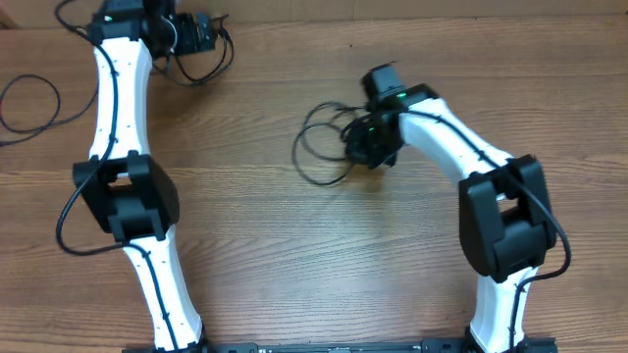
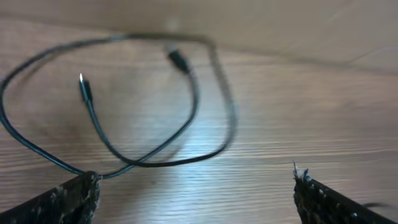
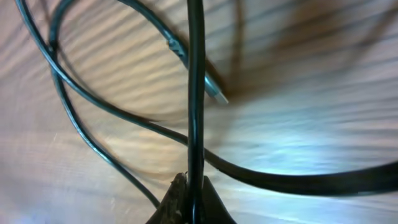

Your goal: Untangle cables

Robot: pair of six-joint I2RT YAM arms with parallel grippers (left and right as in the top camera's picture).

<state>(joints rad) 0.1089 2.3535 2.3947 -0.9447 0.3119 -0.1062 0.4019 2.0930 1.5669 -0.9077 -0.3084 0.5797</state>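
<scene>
**Pinching one cable at the tangle while the other fingers are standing wide**

The right fingers [image 3: 177, 200] are pinching tight on a thin black cable [image 3: 196, 93], which is running straight up from the pinch through the right wrist view. Behind it, more strands are curving over the table [image 3: 323, 74], and a small metal plug end [image 3: 216, 92] is lying just beside the held strand. Seen from overhead, these fingers are hanging over the right side of a loose tangle of cables [image 1: 319, 147] near the middle of the table, with its loops spreading out to the left.

The left fingers [image 2: 68, 199] are standing wide apart and gripping nothing, well above the wood near the far edge on the left side. A looped cable [image 2: 233, 121] is lying ahead of them and crossing over itself. One strand is passing right at the tip of one finger; I cannot tell whether it is touching. One plug [image 2: 85, 90] and a second plug [image 2: 178, 60] are lying inside the loop, apart from each other.

Another thin cable [image 1: 54, 93] is lying in a loop at the table's left edge, well apart from the tangle.
</scene>
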